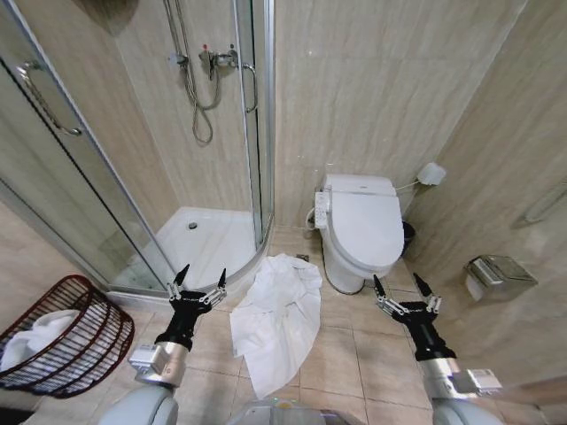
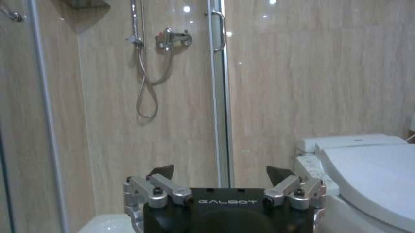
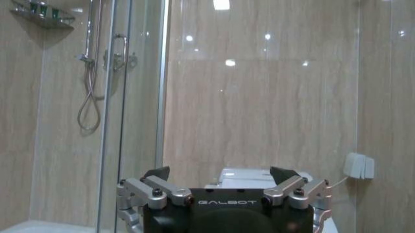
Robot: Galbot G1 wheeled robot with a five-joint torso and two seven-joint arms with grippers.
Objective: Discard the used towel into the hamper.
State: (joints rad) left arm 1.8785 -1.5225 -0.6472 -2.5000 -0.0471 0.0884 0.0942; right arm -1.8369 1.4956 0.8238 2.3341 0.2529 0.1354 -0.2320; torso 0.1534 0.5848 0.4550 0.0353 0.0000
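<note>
A crumpled white towel (image 1: 277, 317) lies on the tiled floor between the shower and the toilet. The hamper (image 1: 75, 345), a dark red-brown wire basket, stands at the far left with white cloth inside. My left gripper (image 1: 200, 278) hangs open just left of the towel, above the floor, with nothing between its fingers. My right gripper (image 1: 400, 286) is open to the right of the toilet base, also holding nothing. In the wrist views, the left gripper (image 2: 220, 171) and right gripper (image 3: 220, 172) each point at the far wall with fingers spread.
A glass shower enclosure (image 1: 204, 133) with a white tray fills the back left. A white toilet (image 1: 361, 226) stands at the back centre. A metal paper holder (image 1: 496, 273) is fixed to the right wall. The towel and floor tiles (image 1: 354, 354) lie between my arms.
</note>
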